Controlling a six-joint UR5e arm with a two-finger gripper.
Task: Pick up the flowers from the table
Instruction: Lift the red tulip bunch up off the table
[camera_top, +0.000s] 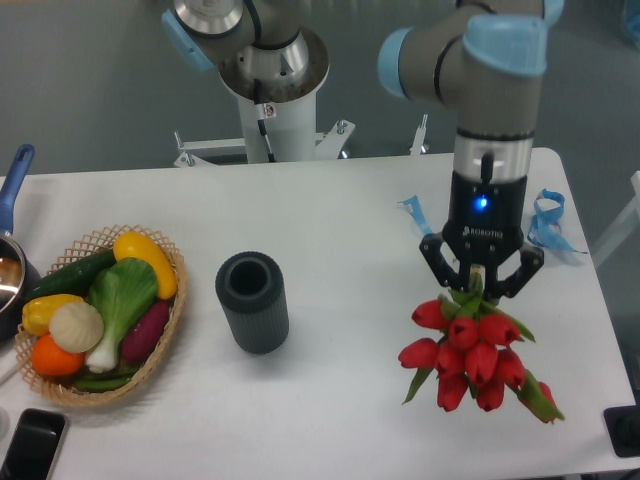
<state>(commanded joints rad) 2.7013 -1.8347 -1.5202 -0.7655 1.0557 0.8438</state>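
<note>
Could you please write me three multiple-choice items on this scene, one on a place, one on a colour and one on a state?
1. Where does the dark ribbed cylinder stand?
A. Inside the basket
B. On the table, between the basket and the flowers
C. Under the claw

2. What colour are the flower heads?
A. Red
B. Yellow
C. White

3. What is the state of the flowers?
A. Lying flat on the table
B. Standing in the cylinder
C. Held by the stems in the claw, heads hanging down

Answers:
1. B, since it stands on the white top, right of the basket and left of the bunch.
2. A, as every head in the bunch is red.
3. C, because the claw's fingers close on the green stems above the heads.
</note>
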